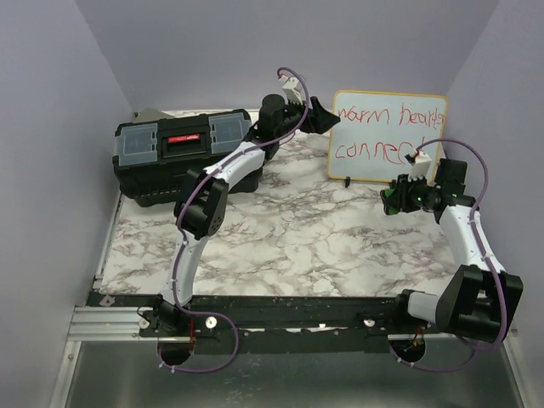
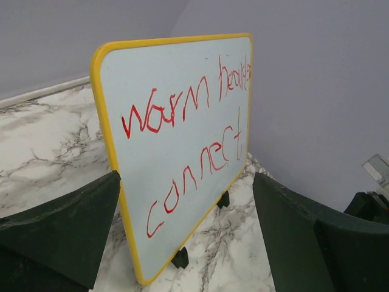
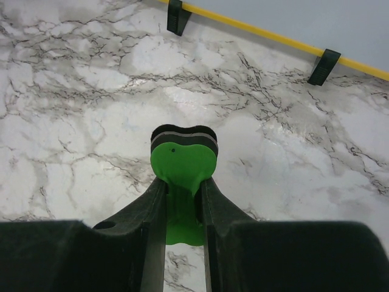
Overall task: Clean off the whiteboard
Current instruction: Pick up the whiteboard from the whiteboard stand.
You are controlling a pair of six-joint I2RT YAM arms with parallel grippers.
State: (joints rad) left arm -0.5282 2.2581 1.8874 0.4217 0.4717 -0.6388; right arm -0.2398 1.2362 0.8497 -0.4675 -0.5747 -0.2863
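Observation:
The whiteboard (image 1: 387, 136) with a yellow frame and black feet stands upright at the back right, bearing red handwriting "warm hearts connect". In the left wrist view the whiteboard (image 2: 182, 146) fills the middle. My left gripper (image 1: 321, 116) is open and empty, its jaws pointing toward and still short of the board's left edge. My right gripper (image 1: 393, 201) is shut on a green heart-shaped eraser (image 3: 182, 161) with a black felt pad. It holds the eraser above the marble top, just in front of the board's lower right part. The board's bottom edge (image 3: 273, 36) shows in the right wrist view.
A black toolbox (image 1: 183, 153) with grey lid compartments stands at the back left. Purple walls close the back and both sides. The marble tabletop (image 1: 289, 246) stretches between the arms. A metal rail (image 1: 110, 314) runs along the near edge.

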